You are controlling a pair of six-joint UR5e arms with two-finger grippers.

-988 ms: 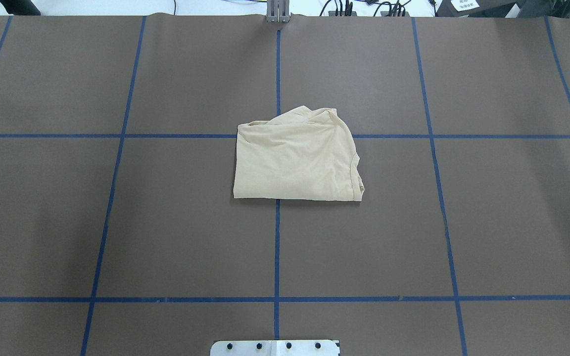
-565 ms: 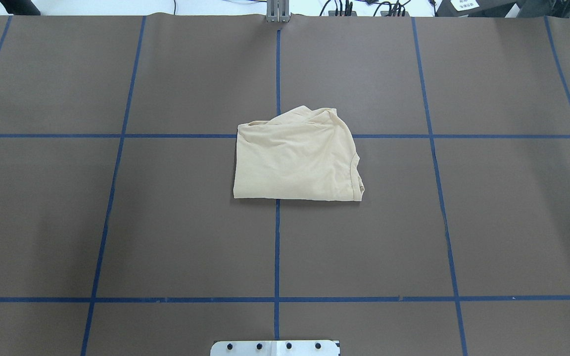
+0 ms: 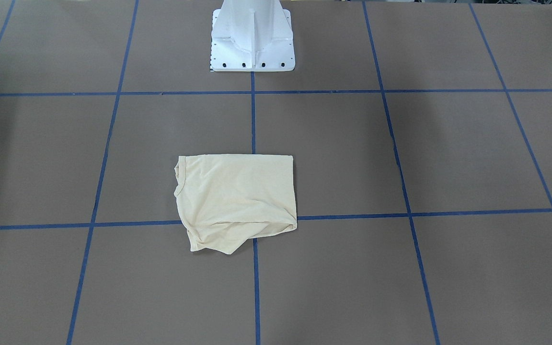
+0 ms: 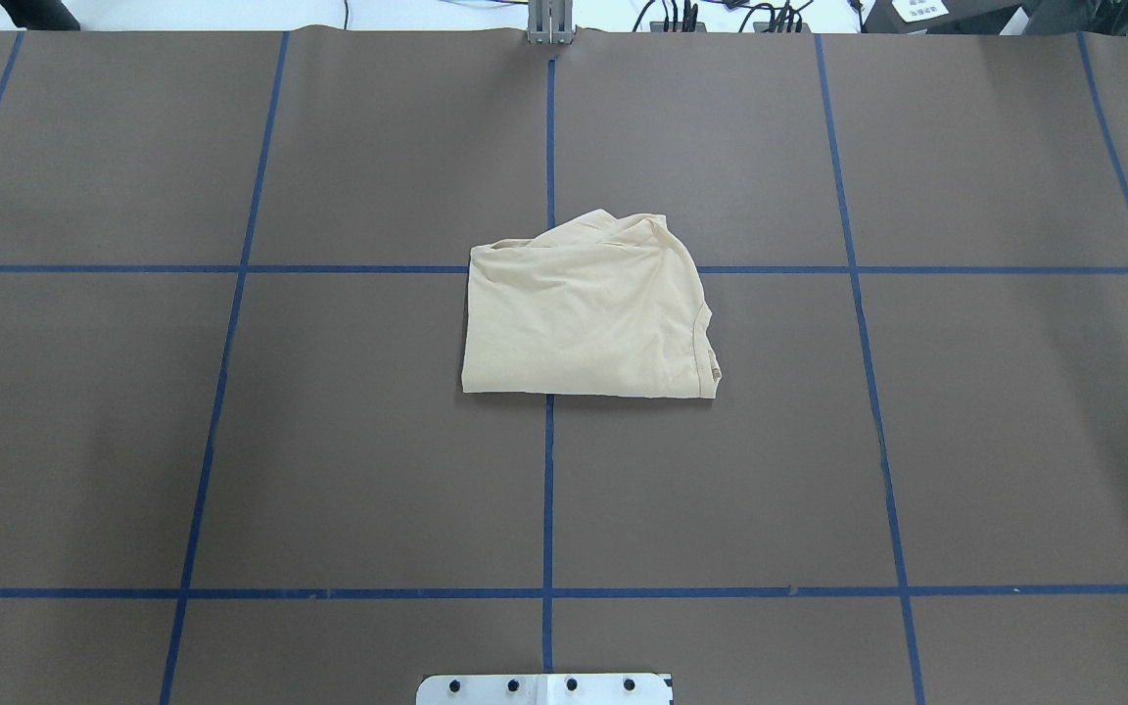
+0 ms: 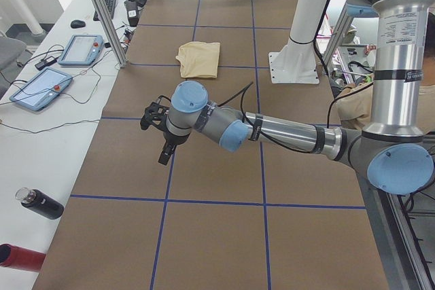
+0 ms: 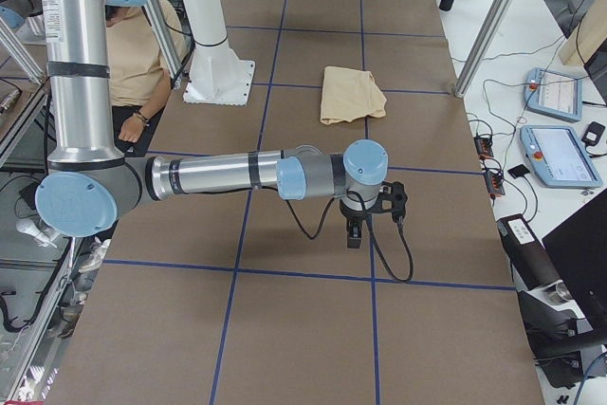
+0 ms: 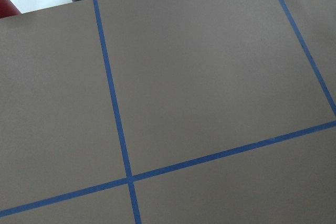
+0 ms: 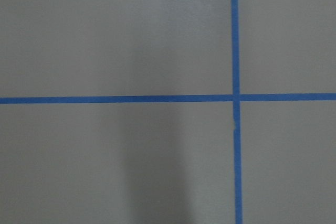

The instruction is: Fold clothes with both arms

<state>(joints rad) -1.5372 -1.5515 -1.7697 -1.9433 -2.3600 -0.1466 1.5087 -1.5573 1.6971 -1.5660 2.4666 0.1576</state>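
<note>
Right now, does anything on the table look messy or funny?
Only a little. The folded shirt is mostly a tidy rectangle, but on its far edge a crumpled flap pokes out past the fold, so it looks lopsided.

Brown table (image 4: 329,441) is wearing a blue tape grid (image 4: 548,490). Teach pendant (image 5: 85,49) and second pendant (image 5: 37,89) are lying on white side table (image 5: 41,154), black bottle (image 5: 41,203) and red bottle (image 5: 17,257) lying nearer. Person in tan shirt (image 6: 137,54) is sitting alongside.
</note>
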